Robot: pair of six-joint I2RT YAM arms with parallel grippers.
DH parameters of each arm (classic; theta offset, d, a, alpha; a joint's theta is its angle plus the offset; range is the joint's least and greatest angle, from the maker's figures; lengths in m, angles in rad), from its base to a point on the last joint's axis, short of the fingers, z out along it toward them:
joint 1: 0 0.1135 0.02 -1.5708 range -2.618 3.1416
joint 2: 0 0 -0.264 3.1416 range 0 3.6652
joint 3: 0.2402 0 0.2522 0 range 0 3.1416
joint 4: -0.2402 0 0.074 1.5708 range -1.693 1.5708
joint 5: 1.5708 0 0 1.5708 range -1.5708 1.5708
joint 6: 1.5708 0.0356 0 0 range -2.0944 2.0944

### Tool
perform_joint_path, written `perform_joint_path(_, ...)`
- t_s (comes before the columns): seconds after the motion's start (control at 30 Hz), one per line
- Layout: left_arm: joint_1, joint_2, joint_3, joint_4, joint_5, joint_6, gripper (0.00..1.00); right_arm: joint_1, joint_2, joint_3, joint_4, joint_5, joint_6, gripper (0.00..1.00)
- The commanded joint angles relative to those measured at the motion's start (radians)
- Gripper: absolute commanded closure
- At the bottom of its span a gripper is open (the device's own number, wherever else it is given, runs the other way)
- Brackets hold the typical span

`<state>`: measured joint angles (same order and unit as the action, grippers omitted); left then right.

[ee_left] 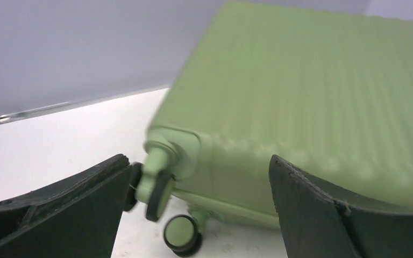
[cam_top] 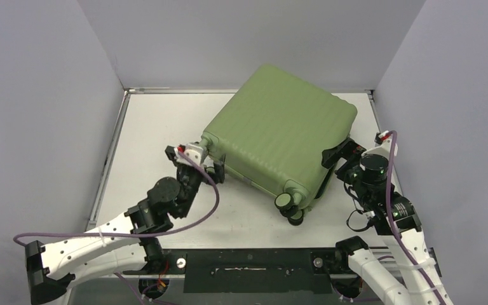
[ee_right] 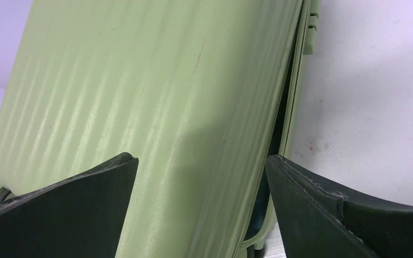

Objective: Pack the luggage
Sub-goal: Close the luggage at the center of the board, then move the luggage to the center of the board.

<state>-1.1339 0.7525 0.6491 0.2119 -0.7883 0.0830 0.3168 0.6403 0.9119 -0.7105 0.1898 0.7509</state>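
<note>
At nine o'clock on the white table the left gripper gapes wide at a wheeled corner of the luggage — lying ribbed shell up at the centre — while at three o'clock the right gripper spreads wide at its seam edge, gripping nothing.

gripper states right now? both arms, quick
Left gripper: open, holding nothing, at the suitcase corner.
Right gripper: open, holding nothing, jaws either side of the suitcase edge.
</note>
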Motion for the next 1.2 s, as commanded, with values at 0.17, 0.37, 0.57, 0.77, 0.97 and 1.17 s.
perform_joint_path(0.17, 0.657, 0.293, 0.313, -0.205, 0.605, -0.585, 0.03, 0.004, 0.095, 0.036, -0.012, 0.016, 0.046, 0.03)
perform_joint_path(0.37, 0.851, 0.462, 0.224, -0.033, 0.892, -0.775, 0.03, -0.009, 0.165, 0.001, 0.084, 0.036, 0.04, 0.02)
perform_joint_path(0.57, 0.85, 0.624, 0.173, 0.112, 1.166, -0.851, 0.03, -0.035, 0.298, 0.019, 0.176, -0.031, -0.022, 0.02)
perform_joint_path(0.77, 0.828, 0.569, 0.026, 0.27, 1.198, -0.883, 0.14, -0.086, 0.499, 0.08, 0.217, -0.175, -0.128, 0.03)
perform_joint_path(0.97, 0.7, 0.431, -0.069, 0.246, 1.123, -0.812, 0.34, -0.085, 0.637, 0.121, 0.31, -0.256, -0.253, 0.07)
perform_joint_path(1.17, 0.557, 0.287, -0.142, 0.185, 0.958, -0.783, 0.44, -0.034, 0.798, 0.201, 0.36, -0.34, -0.34, 0.11)
